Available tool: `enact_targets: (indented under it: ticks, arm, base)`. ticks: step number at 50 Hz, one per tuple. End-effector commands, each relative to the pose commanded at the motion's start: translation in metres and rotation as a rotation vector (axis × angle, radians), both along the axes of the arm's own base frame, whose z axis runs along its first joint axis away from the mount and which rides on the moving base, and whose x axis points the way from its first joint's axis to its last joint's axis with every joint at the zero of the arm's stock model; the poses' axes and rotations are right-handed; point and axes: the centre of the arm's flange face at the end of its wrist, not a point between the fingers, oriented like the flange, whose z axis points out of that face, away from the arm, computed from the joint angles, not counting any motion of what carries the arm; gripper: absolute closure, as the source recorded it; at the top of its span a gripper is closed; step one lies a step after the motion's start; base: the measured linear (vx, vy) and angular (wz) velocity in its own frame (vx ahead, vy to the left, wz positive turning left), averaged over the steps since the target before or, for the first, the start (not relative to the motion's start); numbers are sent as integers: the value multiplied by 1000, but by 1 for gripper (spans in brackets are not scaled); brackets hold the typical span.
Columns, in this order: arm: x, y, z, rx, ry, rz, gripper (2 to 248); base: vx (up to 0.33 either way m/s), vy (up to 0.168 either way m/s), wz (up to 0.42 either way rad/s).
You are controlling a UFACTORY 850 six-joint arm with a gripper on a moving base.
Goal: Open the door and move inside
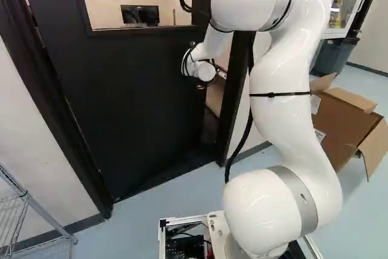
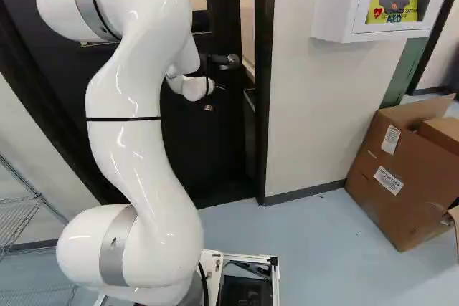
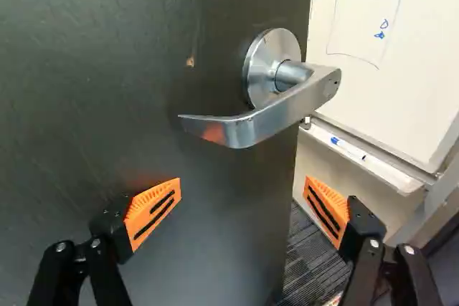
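The dark door (image 1: 130, 95) stands ajar, with a gap between its handle side and the door frame (image 1: 235, 89). In the wrist view its silver lever handle (image 3: 262, 123) lies ahead of my gripper (image 3: 244, 202), whose orange-padded fingers are spread wide and touch nothing. One finger is in front of the door (image 3: 107, 105), the other in front of the gap past its edge. The handle (image 2: 229, 61) also shows beside my wrist in the right base view. In both base views the gripper's fingers are hidden or cannot be made out.
Through the gap are a whiteboard (image 3: 394, 41), its tray (image 3: 366, 159) and dark carpet (image 3: 305, 270). A wall cabinet (image 2: 344, 5) and cardboard boxes (image 2: 401, 177) are to the door's right. A wire rack (image 1: 24, 210) stands at the left of the left base view.
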Motion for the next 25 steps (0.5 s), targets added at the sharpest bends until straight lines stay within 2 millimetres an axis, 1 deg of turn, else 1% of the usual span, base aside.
enact_targets:
  ticks: [9,13,18,25]
  arm:
    - [17,10,-3,1,-13,12,3]
    - [20,13,-3,2,-15,16,3]
    - [16,15,-3,1,-13,20,3]
    - [5,17,-1,0,-4,25,3]
  base:
    - [0,0,0]
    - [0,0,0]
    - [0,0,0]
    - [0,0,0]
